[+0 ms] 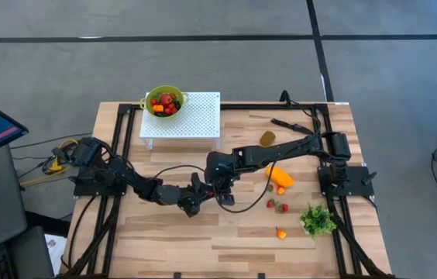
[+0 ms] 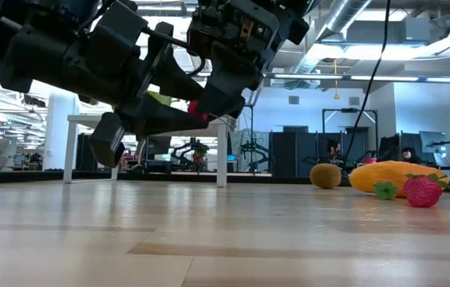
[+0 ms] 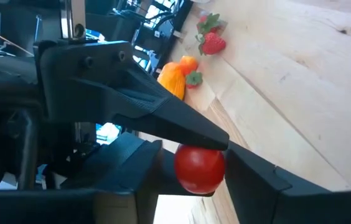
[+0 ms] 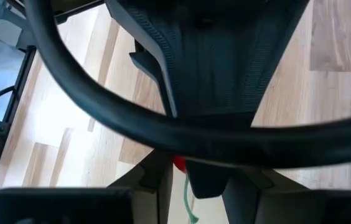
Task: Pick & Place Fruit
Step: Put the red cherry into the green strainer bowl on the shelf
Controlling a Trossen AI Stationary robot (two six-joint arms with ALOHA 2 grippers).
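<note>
While your high view hides it, the left wrist view shows a red fruit gripped between both pincers mid-table.

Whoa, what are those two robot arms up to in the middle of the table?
The two arms meet above the middle of the table. The right gripper and the left gripper are close together around a small red fruit, which sits between dark jaws in mid-air; it looks like a handover. A green bowl on a white stand already holds several fruits. On the table lie an orange fruit, a kiwi, a few strawberries and a leafy bunch.
</note>
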